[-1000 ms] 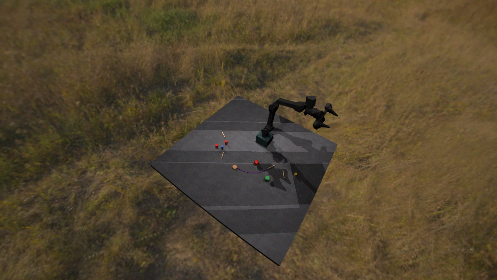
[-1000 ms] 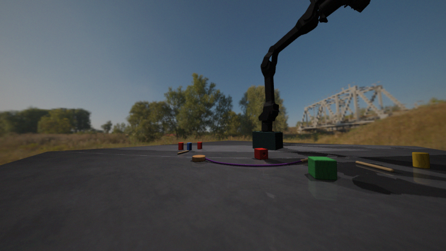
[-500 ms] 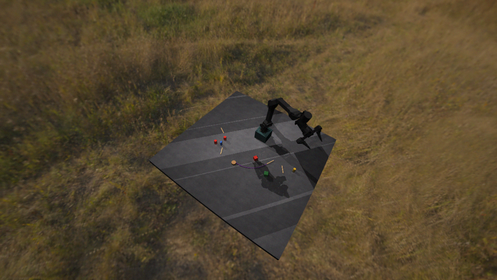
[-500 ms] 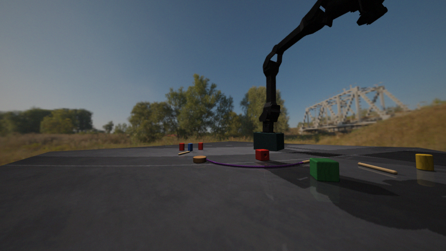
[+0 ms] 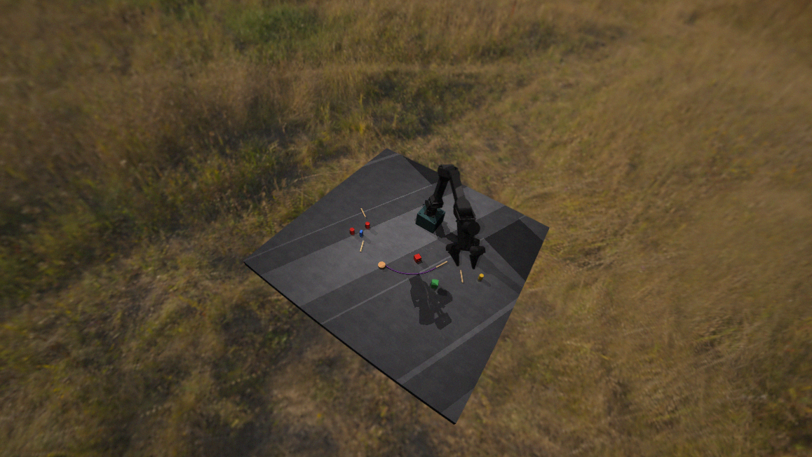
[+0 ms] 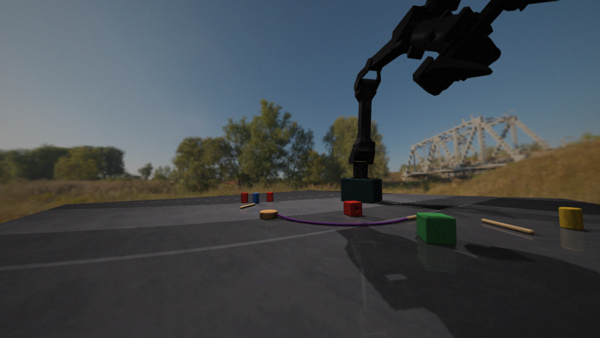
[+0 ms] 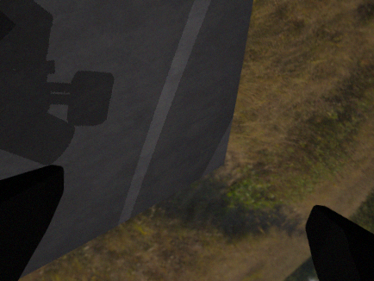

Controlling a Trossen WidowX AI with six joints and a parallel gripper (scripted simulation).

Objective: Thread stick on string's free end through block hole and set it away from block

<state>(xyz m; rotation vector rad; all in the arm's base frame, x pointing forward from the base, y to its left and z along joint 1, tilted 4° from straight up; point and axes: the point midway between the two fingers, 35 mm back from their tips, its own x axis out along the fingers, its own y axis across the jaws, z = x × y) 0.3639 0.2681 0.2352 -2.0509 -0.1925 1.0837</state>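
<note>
The red block with the hole (image 5: 417,257) (image 6: 352,208) stands on the table near the arm's base. The round wooden button (image 5: 381,264) (image 6: 268,214) lies to its left. The purple string (image 5: 409,273) (image 6: 336,223) curves from the button to the thin stick (image 5: 441,263) (image 6: 411,217). In the exterior view the stick is partly hidden behind a green block. My gripper (image 5: 464,262) (image 6: 436,79) (image 7: 190,200) is open and empty. It hangs well above the table, to the right of the stick. The wrist view shows only the table edge and grass, none of the task's objects.
A green block (image 5: 434,282) (image 6: 436,227), a loose stick (image 5: 461,275) (image 6: 506,226) and a yellow cylinder (image 5: 480,277) (image 6: 570,217) lie near the stick. Two red cylinders, a blue one (image 5: 360,233) (image 6: 255,197) and two more sticks lie at the far left. The arm's base (image 5: 430,218) (image 6: 360,189) stands behind the red block.
</note>
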